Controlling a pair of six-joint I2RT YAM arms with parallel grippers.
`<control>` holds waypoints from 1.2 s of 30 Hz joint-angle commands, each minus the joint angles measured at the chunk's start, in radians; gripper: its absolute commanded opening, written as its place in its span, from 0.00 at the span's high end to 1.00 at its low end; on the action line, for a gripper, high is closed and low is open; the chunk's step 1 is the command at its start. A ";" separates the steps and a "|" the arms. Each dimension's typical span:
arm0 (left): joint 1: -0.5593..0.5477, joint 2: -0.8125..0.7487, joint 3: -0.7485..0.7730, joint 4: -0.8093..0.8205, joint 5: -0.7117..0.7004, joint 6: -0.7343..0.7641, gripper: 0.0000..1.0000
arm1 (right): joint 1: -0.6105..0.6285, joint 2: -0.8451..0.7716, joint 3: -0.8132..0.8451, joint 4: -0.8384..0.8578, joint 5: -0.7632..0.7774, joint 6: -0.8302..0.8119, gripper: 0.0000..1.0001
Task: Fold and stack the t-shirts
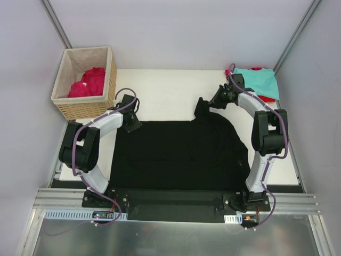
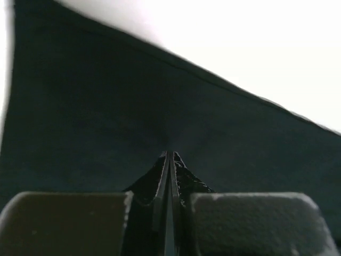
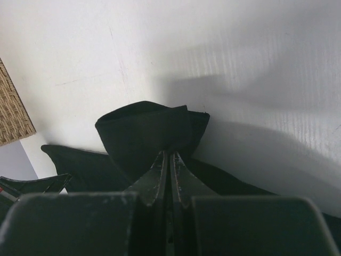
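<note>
Early going: the black shirt's first fold looks barely begun.
Black t-shirt lies spread mid-table; right gripper alone clenches its far edge; teal shirt looks folded, far right; red shirts wait in the wicker basket.

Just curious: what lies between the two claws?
The far edge of the black t-shirt, pinched by the right claw only, white table beyond; top view.

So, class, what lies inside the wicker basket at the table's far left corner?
Crumpled red cloth lies against the beige lining of the wicker basket. Anything beneath the cloth, and the basket's floor, is hidden.
</note>
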 commanded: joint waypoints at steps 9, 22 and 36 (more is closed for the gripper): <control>0.152 0.110 0.155 0.035 0.290 0.108 0.01 | 0.007 -0.096 0.011 -0.027 0.009 -0.024 0.99; 0.349 0.210 0.271 0.005 0.466 0.085 0.01 | 0.014 -0.099 0.006 -0.033 0.012 -0.032 0.99; 0.383 -0.014 0.165 -0.007 0.454 0.082 0.01 | 0.027 -0.102 0.008 -0.024 0.000 -0.024 0.99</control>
